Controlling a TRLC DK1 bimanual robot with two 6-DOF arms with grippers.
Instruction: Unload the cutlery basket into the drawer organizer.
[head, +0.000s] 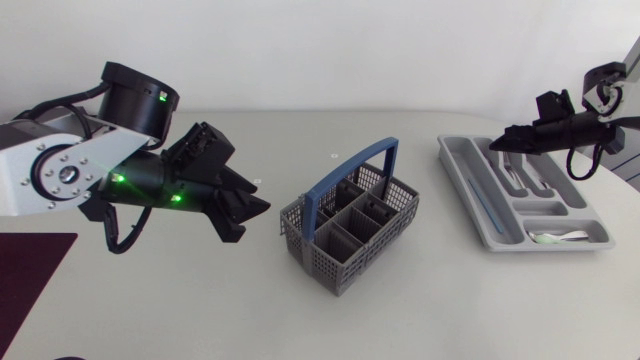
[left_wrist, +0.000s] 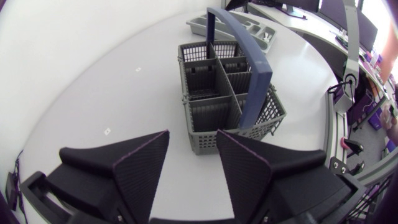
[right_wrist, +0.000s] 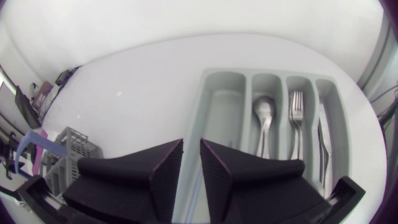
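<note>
The grey cutlery basket (head: 348, 228) with a blue handle (head: 362, 165) stands mid-table; no cutlery shows in its compartments (left_wrist: 214, 93). My left gripper (head: 255, 215) hangs open just left of it, with the basket straight ahead of the fingers (left_wrist: 193, 134). At the right lies the grey drawer organizer (head: 478, 232). It holds a spoon (right_wrist: 263, 112), a fork (right_wrist: 297, 107), a knife (right_wrist: 320, 146), a long blue item (head: 480, 198) and a pale spoon (head: 560, 236). My right gripper (head: 497, 143) hovers over the organizer's far end. Its fingers (right_wrist: 191, 143) are slightly apart with nothing between them.
A dark purple mat (head: 30, 275) lies at the table's near left corner. Bare tabletop stretches between the basket and the organizer (right_wrist: 217, 118), and in front of both.
</note>
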